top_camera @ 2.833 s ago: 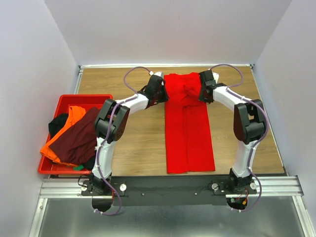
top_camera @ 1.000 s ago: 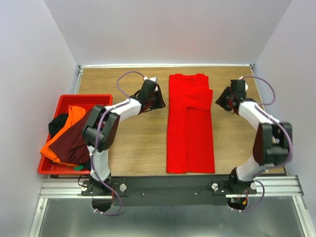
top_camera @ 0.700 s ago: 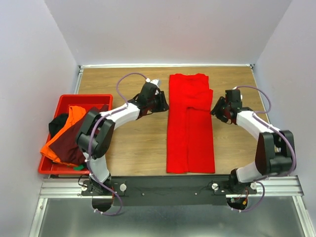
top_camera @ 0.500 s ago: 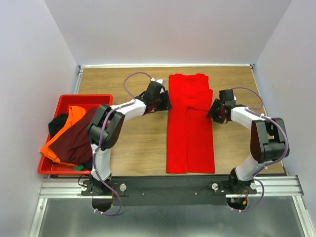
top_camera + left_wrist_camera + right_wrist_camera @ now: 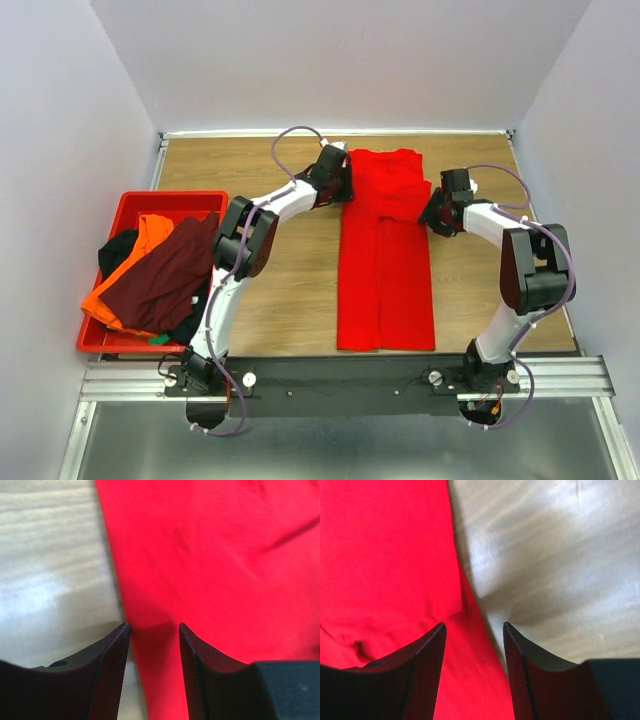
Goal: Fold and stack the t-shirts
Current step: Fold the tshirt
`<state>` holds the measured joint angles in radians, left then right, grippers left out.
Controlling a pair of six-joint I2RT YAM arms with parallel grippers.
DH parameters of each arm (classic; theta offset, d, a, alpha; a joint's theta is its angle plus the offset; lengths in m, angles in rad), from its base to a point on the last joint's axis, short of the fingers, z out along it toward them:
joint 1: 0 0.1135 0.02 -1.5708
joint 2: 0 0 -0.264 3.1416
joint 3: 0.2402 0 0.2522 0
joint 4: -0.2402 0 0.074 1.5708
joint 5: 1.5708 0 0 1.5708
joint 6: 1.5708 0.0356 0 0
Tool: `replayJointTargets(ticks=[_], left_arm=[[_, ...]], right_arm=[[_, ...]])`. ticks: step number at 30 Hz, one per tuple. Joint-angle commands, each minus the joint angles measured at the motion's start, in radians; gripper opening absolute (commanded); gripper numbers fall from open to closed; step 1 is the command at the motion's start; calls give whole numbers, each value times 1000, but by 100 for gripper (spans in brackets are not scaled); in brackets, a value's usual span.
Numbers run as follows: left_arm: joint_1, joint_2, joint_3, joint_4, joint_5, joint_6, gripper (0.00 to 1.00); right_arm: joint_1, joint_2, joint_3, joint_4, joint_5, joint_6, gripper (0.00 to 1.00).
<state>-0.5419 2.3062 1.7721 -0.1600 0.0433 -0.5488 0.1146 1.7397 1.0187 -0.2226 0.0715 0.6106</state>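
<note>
A bright red t-shirt (image 5: 385,250) lies flat on the wooden table (image 5: 285,290), folded into a long narrow strip running from the back to the front edge. My left gripper (image 5: 340,185) is at the strip's upper left edge, jaws open, with the red cloth edge (image 5: 150,580) lying between its fingers. At the strip's upper right edge sits my right gripper (image 5: 432,215), also open, straddling the cloth border (image 5: 470,645). The orange (image 5: 140,245), dark maroon (image 5: 165,280) and black (image 5: 118,250) t-shirts are heaped in the crate.
A red plastic crate (image 5: 190,198) stands at the table's left side, holding the heap of shirts. White walls close in the back and both sides. A metal rail (image 5: 340,378) carries the arm bases along the front edge.
Both grippers have moved slightly at the red t-shirt's upper left and right edges. The left gripper has opened wider. The shirt's upper part has shifted to the right and been spread out.
</note>
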Motion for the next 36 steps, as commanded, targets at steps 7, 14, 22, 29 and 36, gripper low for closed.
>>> replayJointTargets(ticks=[7,14,22,29,36], left_arm=[[16,191,291,-168,-118,26,29],[60,196,308,-168,-112,-11,0],[146,160,271,-165,-106,-20,0],[232,190,345,-145,14,27,1],[244,85,326,-108,55,76,43]], right_arm=[[2,115,152,12,31,2,57],[2,208,244,11,-45,-29,57],[11,305,365,9,-140,-51,58],[42,304,388,6,-170,-34,63],[88,141,193,5,-142,9,63]])
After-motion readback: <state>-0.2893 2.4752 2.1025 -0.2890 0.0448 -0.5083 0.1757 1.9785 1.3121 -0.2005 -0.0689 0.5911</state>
